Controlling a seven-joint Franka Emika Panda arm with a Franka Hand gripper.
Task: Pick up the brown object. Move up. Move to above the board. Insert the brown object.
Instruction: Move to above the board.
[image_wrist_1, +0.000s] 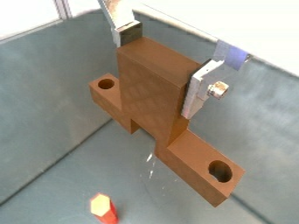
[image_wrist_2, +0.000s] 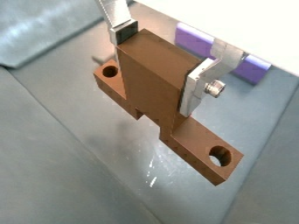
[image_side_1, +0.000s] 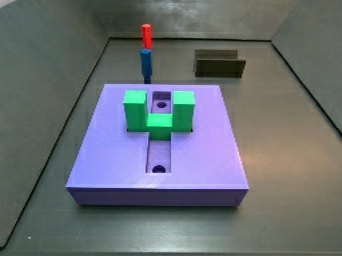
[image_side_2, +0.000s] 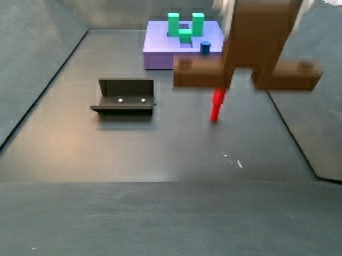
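Observation:
My gripper (image_wrist_1: 166, 61) is shut on the brown object (image_wrist_1: 152, 92). It clamps the thick upright middle block, and the long bar with a round hole at each end hangs crosswise below the fingers (image_wrist_1: 205, 89). Both wrist views show this grip (image_wrist_2: 162, 61), with the object (image_wrist_2: 158, 87) clear of the floor. In a side view the brown object (image_side_2: 254, 50) hangs high, well away from the purple board (image_side_2: 167, 45). The board (image_side_1: 120, 150) lies flat with its groove and holes showing. Part of it shows behind the fingers in a wrist view (image_wrist_2: 193, 39).
A green U-shaped block (image_side_1: 160, 112) sits on the board over the groove. A red peg and a blue peg (image_side_1: 146, 50) stand beyond the board and the red one shows under the held piece (image_side_2: 215, 103). A dark olive U-shaped block (image_side_1: 219, 65) lies on the floor (image_side_2: 123, 97). Grey walls surround the floor.

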